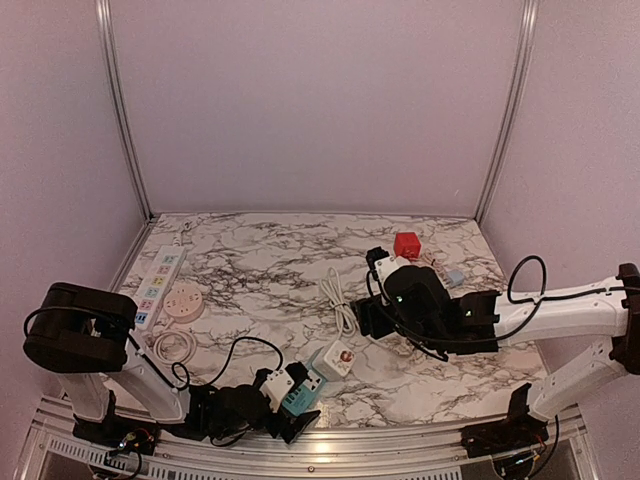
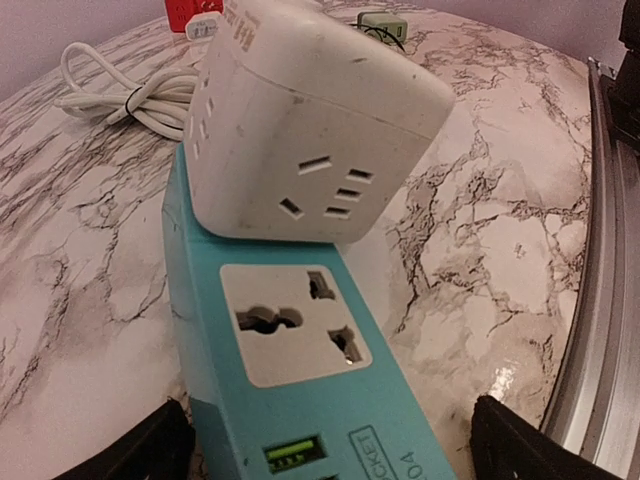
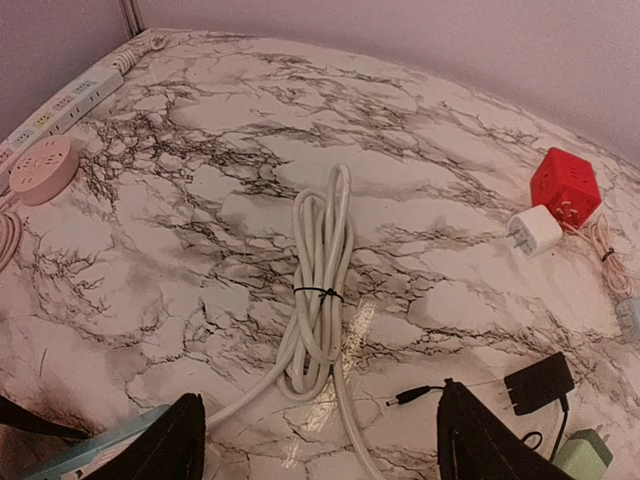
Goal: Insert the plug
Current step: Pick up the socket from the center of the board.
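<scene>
Two arms work over the marble table [image 1: 250, 250], and the coiled white cable [image 3: 320, 290] at mid-table is our marker. Far left of that cable, the long white power strip [image 1: 160, 283] lies along the table's edge, with the pink round socket [image 1: 184, 300] just beside it on the cable's side. Near-left of the cable, the left gripper [image 2: 325, 450] sits low, its fingers [image 2: 140, 450] spread wide on either side of the teal socket strip [image 2: 290, 330]. One pad is right at the strip's edge and a sliver of marble shows by the other, so it is not pinching. The white cube socket [image 2: 310, 120] sits on top of the strip's far end. Just right of the cable hangs the right gripper [image 3: 320, 440], jaws wide apart, nothing held. Right of the cable and well apart from it, the white plug [image 3: 533, 231] lies just beside the red cube [image 3: 565, 187], prongs pointing toward the cable. Near-right of the cable sits a black adapter [image 3: 540, 382].
</scene>
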Robot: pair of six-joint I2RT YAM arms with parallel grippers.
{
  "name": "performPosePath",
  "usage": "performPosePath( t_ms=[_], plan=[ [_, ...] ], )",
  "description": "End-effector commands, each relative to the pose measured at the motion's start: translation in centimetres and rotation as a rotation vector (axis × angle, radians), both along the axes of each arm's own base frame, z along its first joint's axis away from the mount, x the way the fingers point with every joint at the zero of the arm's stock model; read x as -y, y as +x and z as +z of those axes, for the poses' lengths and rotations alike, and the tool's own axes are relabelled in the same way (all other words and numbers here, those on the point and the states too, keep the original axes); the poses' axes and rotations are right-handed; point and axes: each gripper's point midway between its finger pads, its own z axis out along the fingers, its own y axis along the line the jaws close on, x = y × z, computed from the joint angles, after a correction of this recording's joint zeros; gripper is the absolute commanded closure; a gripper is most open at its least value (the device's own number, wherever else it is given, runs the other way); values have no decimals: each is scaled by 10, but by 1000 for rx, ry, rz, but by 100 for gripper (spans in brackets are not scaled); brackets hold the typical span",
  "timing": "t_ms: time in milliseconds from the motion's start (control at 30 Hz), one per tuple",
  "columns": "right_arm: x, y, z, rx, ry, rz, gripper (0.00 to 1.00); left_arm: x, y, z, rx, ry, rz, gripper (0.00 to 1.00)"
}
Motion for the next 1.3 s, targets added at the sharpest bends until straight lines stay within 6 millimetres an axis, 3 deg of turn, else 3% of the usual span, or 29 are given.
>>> performPosePath(
  t_ms=[0, 233, 567, 833, 1033, 1267],
  plan=[
    [0, 1, 8, 3, 36, -13, 27, -6, 3, -5, 17, 36, 29, 1],
    [-4, 0, 7, -3, 37, 3, 27, -13, 7, 0, 28, 12, 53, 2],
    [-8, -2, 7, -11, 42, 22, 28, -16, 8, 1, 37, 6, 56, 10],
    [-4, -2, 12, -1, 57, 12, 29, -15, 5, 0, 42, 3, 34, 40],
    [12, -3, 37, 52, 117, -31, 30, -7, -7, 3, 30, -30, -52, 58],
    [41, -14, 78, 153, 297, -54, 32, 12, -22, 2, 6, -50, -149, 63]
  ],
)
